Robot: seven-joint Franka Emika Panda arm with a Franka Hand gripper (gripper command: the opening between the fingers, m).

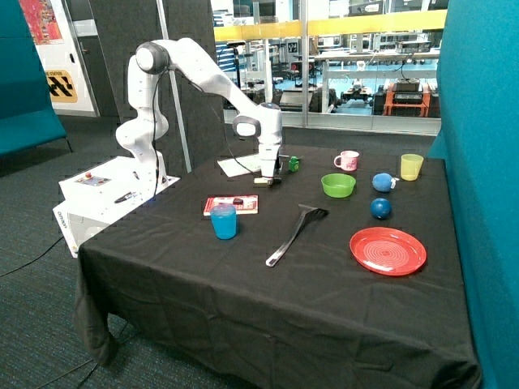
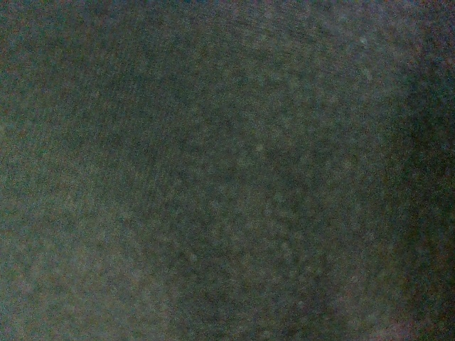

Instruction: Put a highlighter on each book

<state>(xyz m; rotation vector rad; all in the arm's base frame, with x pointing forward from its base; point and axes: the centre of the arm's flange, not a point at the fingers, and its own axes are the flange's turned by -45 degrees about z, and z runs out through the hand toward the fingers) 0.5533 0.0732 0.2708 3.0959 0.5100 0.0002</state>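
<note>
Hovering low at the table (image 1: 243, 308), the tool (image 1: 268, 179) sat over a yellowish highlighter (image 1: 261, 183) beside the white book (image 1: 237, 166); grip state unclear. Red book (image 1: 231, 205) already carried a dark marker (image 1: 238, 201). Risk: a misaligned descent nudging the highlighter away.

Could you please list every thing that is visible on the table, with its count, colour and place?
red book: 1, red cover, near blue cup, small dark object lying on it
white book: 1, white, far edge, beside the gripper
blue cup: 1, blue, in front of red book
spatula: 1, black, table centre
green bowl: 1, green, behind spatula
pink mug: 1, pink, far side
yellow cup: 1, yellow, far corner
blue balls: 2, blue, between bowl and yellow cup
red plate: 1, red, near edge
gripper: 1, white, low by white book
</note>
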